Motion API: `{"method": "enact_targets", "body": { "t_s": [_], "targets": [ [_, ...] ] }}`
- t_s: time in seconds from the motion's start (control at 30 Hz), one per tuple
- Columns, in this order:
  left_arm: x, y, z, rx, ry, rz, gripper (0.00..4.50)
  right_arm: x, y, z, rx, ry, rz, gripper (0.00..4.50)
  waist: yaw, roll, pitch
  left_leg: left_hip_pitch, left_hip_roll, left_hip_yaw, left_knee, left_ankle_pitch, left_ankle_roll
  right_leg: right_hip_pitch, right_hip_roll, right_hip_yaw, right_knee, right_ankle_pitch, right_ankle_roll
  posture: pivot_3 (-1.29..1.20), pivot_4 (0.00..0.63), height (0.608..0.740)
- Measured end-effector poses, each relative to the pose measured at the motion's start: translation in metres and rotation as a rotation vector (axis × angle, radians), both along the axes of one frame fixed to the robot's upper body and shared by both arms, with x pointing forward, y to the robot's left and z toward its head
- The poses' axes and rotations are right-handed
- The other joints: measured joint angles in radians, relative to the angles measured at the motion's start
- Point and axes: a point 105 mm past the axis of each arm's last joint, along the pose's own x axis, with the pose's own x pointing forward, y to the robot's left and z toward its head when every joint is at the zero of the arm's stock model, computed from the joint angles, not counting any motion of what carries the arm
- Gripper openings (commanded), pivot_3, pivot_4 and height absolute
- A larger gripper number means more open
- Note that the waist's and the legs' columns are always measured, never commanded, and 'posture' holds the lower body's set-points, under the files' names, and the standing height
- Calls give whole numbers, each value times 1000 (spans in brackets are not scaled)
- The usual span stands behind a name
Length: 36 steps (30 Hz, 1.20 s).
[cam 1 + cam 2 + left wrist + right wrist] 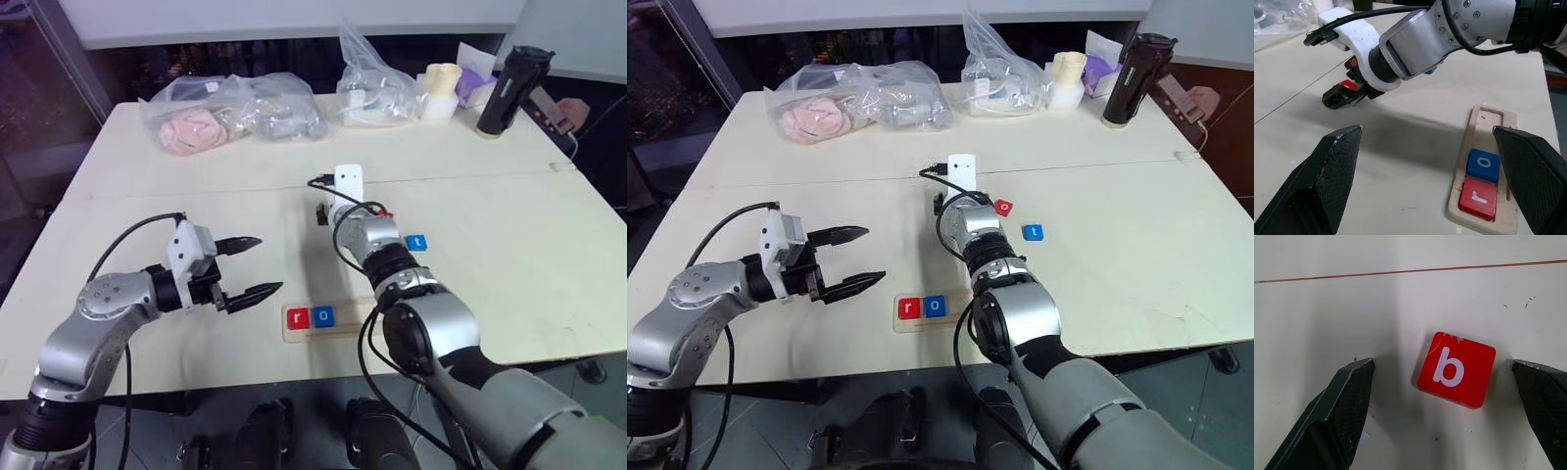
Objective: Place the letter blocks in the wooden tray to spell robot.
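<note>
The wooden tray (pixel 351 315) lies near the table's front edge, with a red r block (pixel 298 317) and a blue o block (pixel 322 315) side by side at its left end. A red b block (pixel 1455 369) lies flat on the table between the fingers of my right gripper (pixel 1442 363), which is open and apart from it on both sides. A blue t block (pixel 417 242) and another red block (pixel 1003 207) lie just right of that wrist. My left gripper (pixel 266 264) hovers open and empty to the left of the tray.
Clear plastic bags (pixel 230 113) of items, white cups (pixel 441 90) and a black bottle (pixel 509 88) stand along the table's far edge. A person's hand with a phone (pixel 558 110) is at the far right. A seam crosses the tabletop.
</note>
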Motion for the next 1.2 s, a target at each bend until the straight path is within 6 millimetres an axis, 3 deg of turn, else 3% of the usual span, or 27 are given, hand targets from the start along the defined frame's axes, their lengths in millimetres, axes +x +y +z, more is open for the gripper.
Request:
{"method": "enact_targets", "body": {
  "t_s": [0.03, 0.17, 0.2, 0.43, 0.6, 0.77, 0.97, 1.2],
  "targets": [
    [0, 0, 0, -2, -1, 3, 4500, 0, -1, 0, 0, 0, -9, 3685, 0, 0, 0, 0, 0, 0, 0, 0, 0, 0, 0, 0, 0, 0, 0, 0, 150, 738],
    [1, 0, -1, -4, -3, 16, 4500, 3, -10, 0, 14, -3, -42, 1518, -1, 0, 0, 0, 0, 0, 0, 0, 0, 0, 0, 0, 0, 0, 0, 0, 150, 738],
    [1, 0, -1, -6, -3, 17, 4500, 3, -10, 0, 17, -4, -43, 1162, -1, 0, 0, 0, 0, 0, 0, 0, 0, 0, 0, 0, 0, 0, 0, 0, 150, 738],
    [1, -4, 0, -13, -10, 11, 4500, 4, -14, 2, -73, -14, 36, 1163, 1, 0, 0, 0, 1, 0, 0, 0, 0, 0, 1, 0, 0, 0, 0, 0, 150, 738],
    [2, -10, -4, -10, -5, -12, 4500, -18, -47, 2, -126, 0, 124, 1163, 14, 0, 0, -1, 0, 0, 0, 0, 0, 0, 0, 0, 0, 0, 0, 0, 150, 738],
    [-1, -14, -15, 9, 23, -70, 4500, -90, -112, 14, -223, 39, 225, 1163, 38, 1, 0, -2, 0, -1, 2, -1, 2, 0, 0, 0, -1, 0, 1, 0, 150, 738],
    [-6, -21, -18, 16, 29, -158, 4500, -147, -144, 45, -273, 36, 226, 1163, 31, 0, 0, -1, 5, -1, 2, -1, 2, 0, 1, 1, -2, -2, -3, 0, 150, 738],
    [-4, -25, -21, 27, 42, -211, 4500, -195, -152, 7, -234, 134, 210, 1163, 36, 0, 0, -2, 5, 0, 3, -1, 2, 1, 1, 1, -5, -2, -4, 0, 150, 738]
  ]
}}
